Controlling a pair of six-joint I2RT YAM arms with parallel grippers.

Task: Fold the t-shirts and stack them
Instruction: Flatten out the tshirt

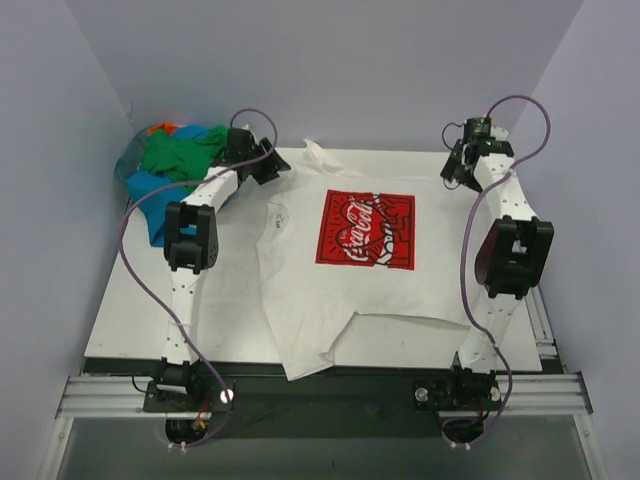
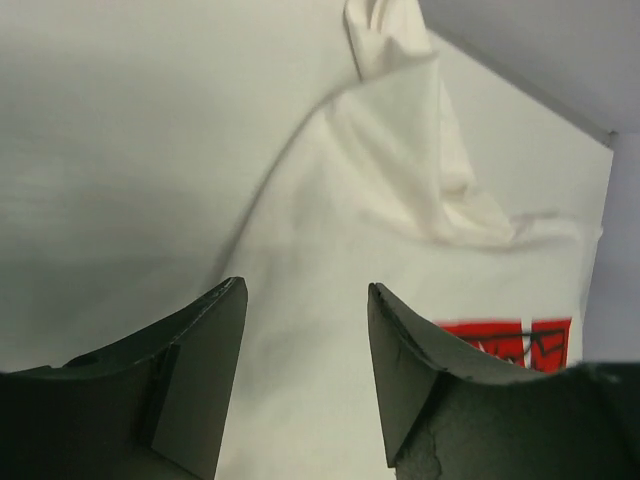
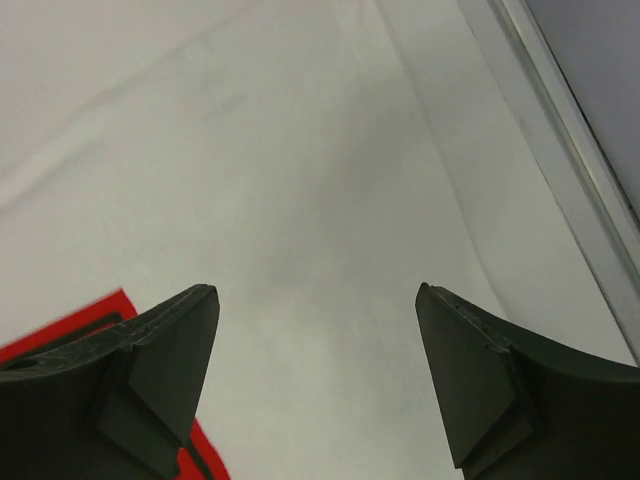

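A white t-shirt (image 1: 375,285) with a red square logo (image 1: 365,228) lies spread face up in the middle of the table. My left gripper (image 1: 268,167) hovers at its far left corner, open and holding nothing. In the left wrist view that gripper (image 2: 305,292) stands over white cloth, with a bunched-up sleeve (image 2: 405,140) just beyond the fingers. My right gripper (image 1: 456,172) hangs open at the shirt's far right corner. The right wrist view shows the gripper (image 3: 315,295) with flat white cloth (image 3: 300,180) and the red edge of the logo beneath it. Other t-shirts (image 1: 175,158), green, blue, teal and orange, lie in a heap at the far left.
The white table (image 1: 130,320) ends in a metal rail (image 1: 330,395) at the near edge, where both arm bases sit. Its right edge (image 3: 545,100) runs close to the right gripper. Pale walls close in the back and both sides.
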